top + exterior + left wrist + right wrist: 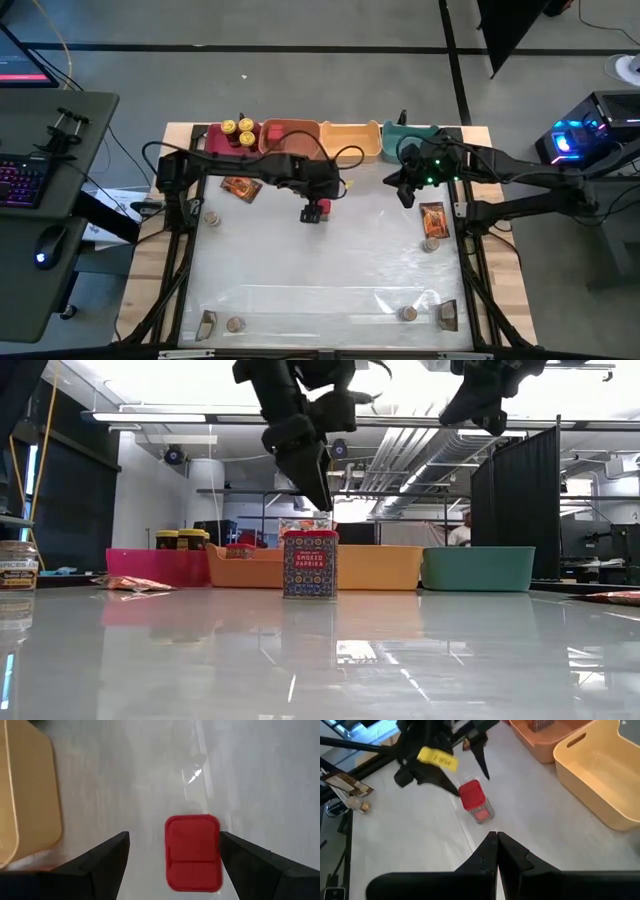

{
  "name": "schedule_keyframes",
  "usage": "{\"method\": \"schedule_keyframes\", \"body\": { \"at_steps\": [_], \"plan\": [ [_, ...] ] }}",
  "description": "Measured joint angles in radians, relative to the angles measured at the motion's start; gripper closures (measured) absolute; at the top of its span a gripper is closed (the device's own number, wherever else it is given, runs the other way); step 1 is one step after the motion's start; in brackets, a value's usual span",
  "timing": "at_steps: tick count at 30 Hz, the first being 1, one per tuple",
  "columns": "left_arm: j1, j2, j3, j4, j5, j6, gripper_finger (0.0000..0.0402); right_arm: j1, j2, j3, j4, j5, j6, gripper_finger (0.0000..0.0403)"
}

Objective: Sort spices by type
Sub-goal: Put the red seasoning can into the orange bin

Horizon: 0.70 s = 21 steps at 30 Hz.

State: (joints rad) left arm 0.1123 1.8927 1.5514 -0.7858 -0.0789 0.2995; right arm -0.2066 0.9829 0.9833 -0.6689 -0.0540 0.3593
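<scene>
We find the left gripper (315, 212) over the middle of the table, its fingers (100, 865) spread wide to either side of a small red box (193, 852) without touching it. In the low view the gripper (318, 488) hangs above the box (310, 564), clear of its lid. The box stands upright on the white table top (330, 270), its long axis vertical, red lid up and its printed label facing the low camera. From the right wrist we see the same box (475, 801) standing between the left arm's dark fingers.

Moving outward, we see four bins in a row along the far edge: a pink bin (222, 138) holding yellow-lidded jars (238, 130), an orange bin (292, 137), a yellow bin (350, 140) and a teal bin (405, 138). The box stands on the near side of the orange and yellow bins, apart from them.

The right gripper (496, 840) hovers above the table just in front of the teal bin, its fingers pressed together on nothing.

A flat foil packet (241, 188) lies to the left of the box, another packet (433, 219) to the right. Small grey-lidded jars (236, 324) sit near the table's front edge and sides.
</scene>
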Motion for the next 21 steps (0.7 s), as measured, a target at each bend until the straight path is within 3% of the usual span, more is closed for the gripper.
{"method": "schedule_keyframes", "body": {
  "at_steps": [12,21],
  "plan": [
    [0.041,0.0,-0.037,0.004,0.149,0.01,0.0108,0.0,0.008,0.0,-0.004,0.022,-0.025,0.0403],
    [0.037,0.067,-0.037,0.017,0.119,0.026,0.0108,0.0,0.008,0.0,-0.008,0.025,-0.02,0.0403]
  ]
}}
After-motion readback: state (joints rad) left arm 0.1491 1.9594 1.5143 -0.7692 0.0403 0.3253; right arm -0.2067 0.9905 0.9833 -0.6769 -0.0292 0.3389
